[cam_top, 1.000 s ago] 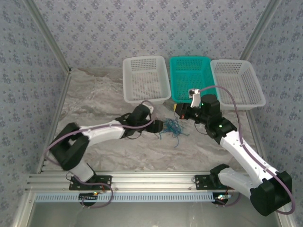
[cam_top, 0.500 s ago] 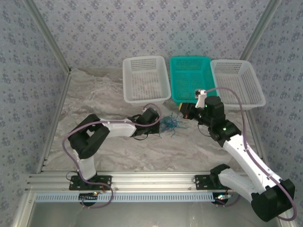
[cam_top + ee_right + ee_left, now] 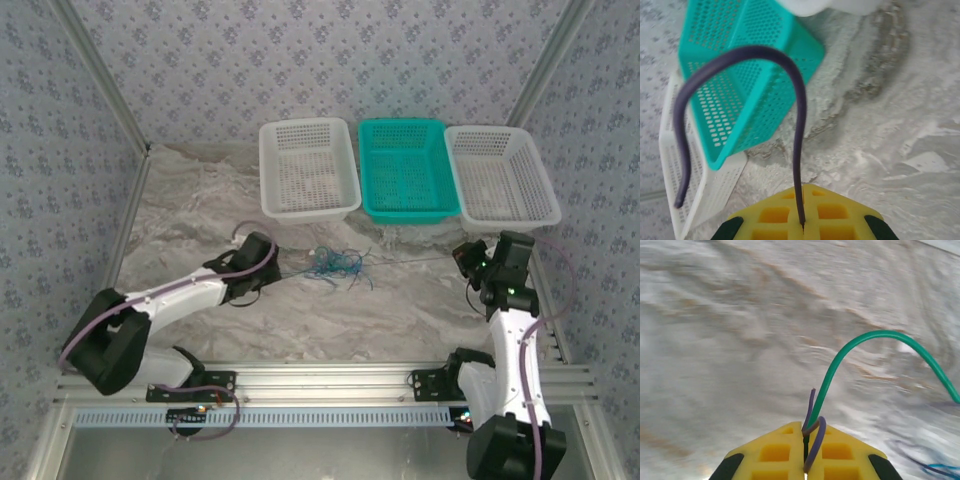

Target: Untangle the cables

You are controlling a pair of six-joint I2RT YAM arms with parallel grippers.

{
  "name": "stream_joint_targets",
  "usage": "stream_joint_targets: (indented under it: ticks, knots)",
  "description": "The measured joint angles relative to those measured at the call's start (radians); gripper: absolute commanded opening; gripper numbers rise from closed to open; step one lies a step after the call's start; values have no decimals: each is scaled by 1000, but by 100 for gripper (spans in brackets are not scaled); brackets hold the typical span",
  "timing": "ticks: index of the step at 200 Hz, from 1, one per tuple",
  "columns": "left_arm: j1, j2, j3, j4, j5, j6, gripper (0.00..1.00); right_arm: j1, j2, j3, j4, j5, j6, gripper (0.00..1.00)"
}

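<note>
The cables (image 3: 335, 263) lie as a small blue, teal and dark wad on the cloth in the middle, with thin strands drawn out to both sides. My left gripper (image 3: 280, 270) is just left of the wad. In the left wrist view its yellow fingers (image 3: 775, 450) are shut (image 3: 807, 429) on a green cable (image 3: 860, 340) and a purple cable (image 3: 816, 437). My right gripper (image 3: 462, 257) is far right of the wad. In the right wrist view it is shut (image 3: 802, 192) on a dark purple cable (image 3: 799, 125) that arches up and over to the left.
Three baskets stand in a row at the back: a white one (image 3: 265, 170), a teal one (image 3: 365, 170) and another white one (image 3: 550, 185). The teal basket (image 3: 740, 90) and a white basket (image 3: 670, 165) are close ahead of my right gripper. Crumpled pale cloth (image 3: 200, 200) covers the table.
My left gripper has shut on cable strands and pulled back left. My right gripper has swung far right and nearer, still shut. The wad is now stretched out between them.
</note>
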Motion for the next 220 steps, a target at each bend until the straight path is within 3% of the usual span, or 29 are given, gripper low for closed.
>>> stream_joint_targets:
  ticks: [30, 56, 67, 86, 118, 161, 192, 220]
  knots:
    - [72, -83, -53, -70, -10, 18, 0, 6, -1, -17, 4, -8, 17, 0]
    - [78, -134, -79, -52, 46, 73, 0, 185, 31, -41, 58, 74, 12, 0]
    - [76, -151, -83, -33, 74, 90, 0, 307, 64, -63, 83, 125, 10, 13]
    - [49, -179, -79, 3, 114, 125, 0, 444, 133, -105, 81, 192, 3, 62]
    - [-11, -221, -29, 16, 154, 185, 0, 498, 112, -111, 51, 264, -61, 99]
    - [-42, -261, -1, 55, 196, 238, 0, 772, 84, 18, 198, 271, -318, 100]
    - [-49, -262, 1, 83, 208, 256, 0, 953, 275, 99, 380, 187, -505, 96]
    - [-51, -261, 18, 103, 227, 271, 0, 1040, 486, 116, 506, 124, -597, 82]
